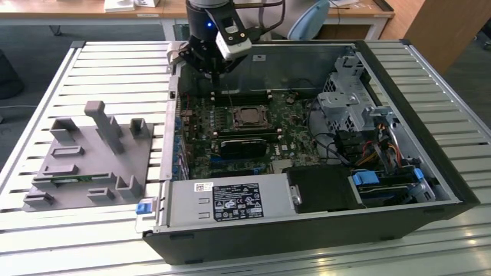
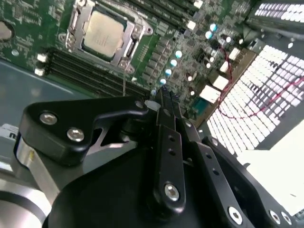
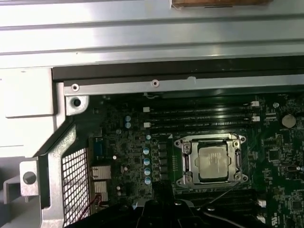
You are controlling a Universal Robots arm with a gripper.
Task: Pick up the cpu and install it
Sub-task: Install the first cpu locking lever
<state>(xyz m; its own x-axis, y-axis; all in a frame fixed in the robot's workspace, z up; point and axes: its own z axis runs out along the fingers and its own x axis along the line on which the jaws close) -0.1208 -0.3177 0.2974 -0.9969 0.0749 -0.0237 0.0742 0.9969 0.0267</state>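
The cpu [image 3: 212, 161] already sits in the motherboard socket [image 3: 186, 161], so placing looks done; whether it is locked I cannot tell. My gripper [image 2: 160, 97] hangs above the memory slots [image 2: 90, 76], fingers pressed together, holding nothing.

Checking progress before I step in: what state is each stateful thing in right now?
cpu: seated in its socket, not held.
socket: frame around the cpu; latching unclear.
gripper: shut, holding nothing, above the motherboard beside the socket.
computer case: lying on its side, side panel off.
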